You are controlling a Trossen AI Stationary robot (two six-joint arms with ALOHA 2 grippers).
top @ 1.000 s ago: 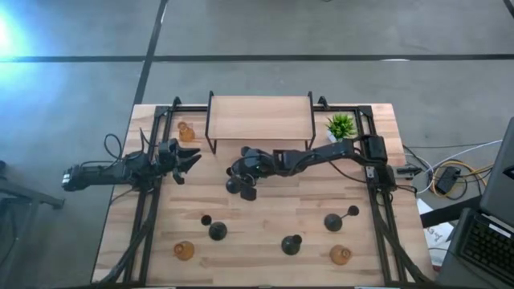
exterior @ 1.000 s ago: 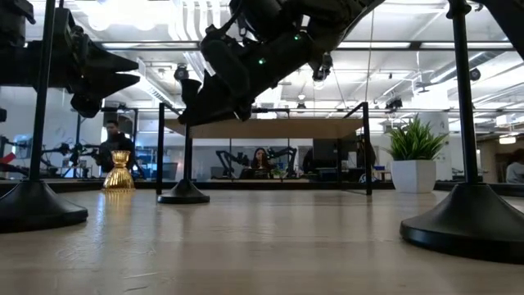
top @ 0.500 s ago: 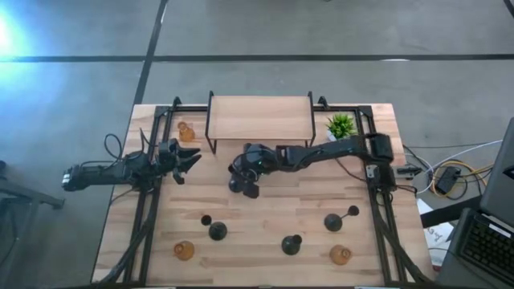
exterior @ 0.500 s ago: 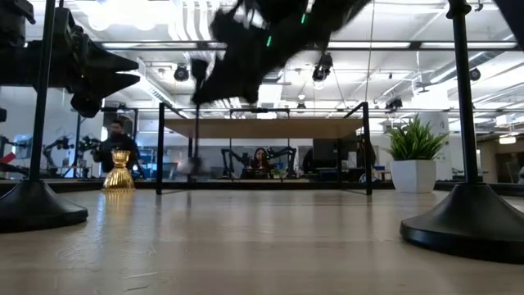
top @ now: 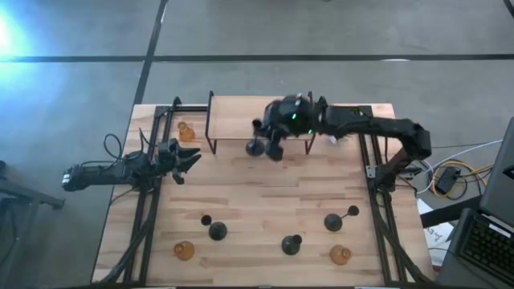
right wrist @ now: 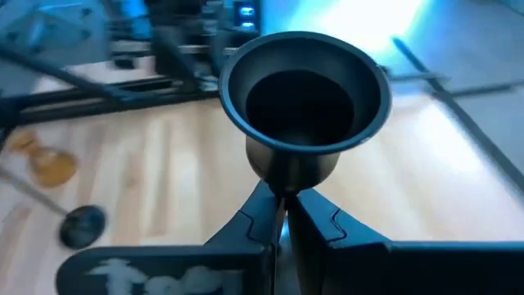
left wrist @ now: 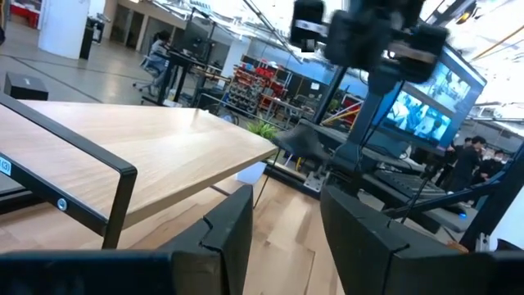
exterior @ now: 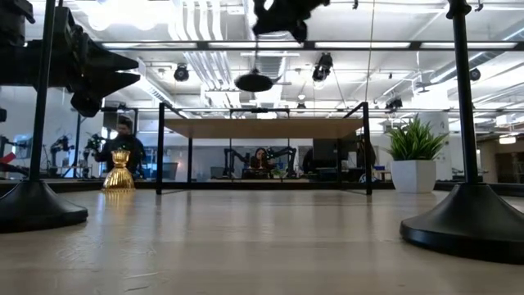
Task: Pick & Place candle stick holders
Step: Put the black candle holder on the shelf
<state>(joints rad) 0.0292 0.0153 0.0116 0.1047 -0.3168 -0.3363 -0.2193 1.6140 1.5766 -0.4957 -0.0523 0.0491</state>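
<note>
Shelf first, from above: the low wooden shelf on thin black metal legs (top: 259, 117) stands at the far middle of the wooden table (top: 265, 205). The right gripper (top: 273, 138) hangs over the shelf's front edge, pinching a black candle stick holder with a round domed base (top: 255, 148) by its thin stem. The left gripper (top: 191, 160) waits just off the shelf's left front corner, fingers spread and nothing between them. A squat amber-orange bulb-shaped holder (top: 185, 132) sits left of the shelf; two more amber holders (top: 185, 250) (top: 340, 255) sit well in front of it, near the table's front edge. Three other black holders are in front of the shelf: one standing towards the left (top: 212, 226), one near the middle (top: 291, 243), one standing towards the right (top: 340, 218).

From table height, the held holder's domed base (exterior: 254, 82) hangs above the shelf top, and a small green potted plant in a white pot (exterior: 416, 156) stands right of the shelf.

Past the left wrist, two dark fingers (left wrist: 233, 233) stand apart, with the shelf board close ahead.

Past the right wrist, the fingers (right wrist: 315, 223) are pressed together on the stem just under the holder's small top cup (right wrist: 304, 90).
</note>
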